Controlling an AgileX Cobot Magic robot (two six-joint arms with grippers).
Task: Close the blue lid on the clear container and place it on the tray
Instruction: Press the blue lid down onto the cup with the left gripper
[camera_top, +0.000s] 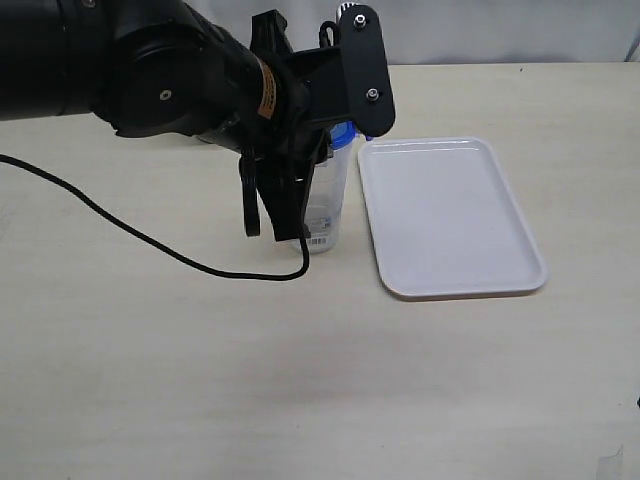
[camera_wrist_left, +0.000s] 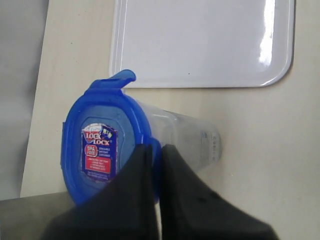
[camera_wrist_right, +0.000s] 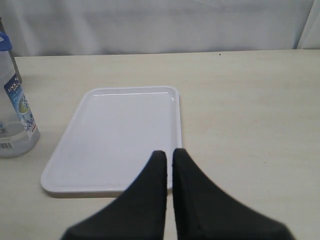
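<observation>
Closest in, the left gripper (camera_wrist_left: 155, 149) is down on the blue lid (camera_wrist_left: 100, 145) with its jaws drawn to a slit and its tips at the lid's rim. A sliver of blue shows in that slit, and we can't tell whether it pinches a clip or only presses on it. We read this as clip-snapping work. The lid sits on the container (camera_wrist_left: 187, 140), but one clip tab (camera_wrist_left: 122, 78) on the tray side juts up unlatched, so we'd call the closing unfinished.

Only the left wrist view gives us that raised tab and the red-and-white sticker. In the exterior view the arm hides nearly all of the lid.

What the exterior view does show is the container standing upright on the desk (camera_top: 300, 380) at centre frame. It is just beside the upper-left corner of the tray (camera_top: 450, 215), not on it.

The right wrist view confirms a strip of desk between the two. It also shows the right gripper (camera_wrist_right: 169, 154), which the exterior view never catches. Its jaws are almost together and hold nothing, and it hangs by the tray's near edge, parked out of the way, we'd guess.
</observation>
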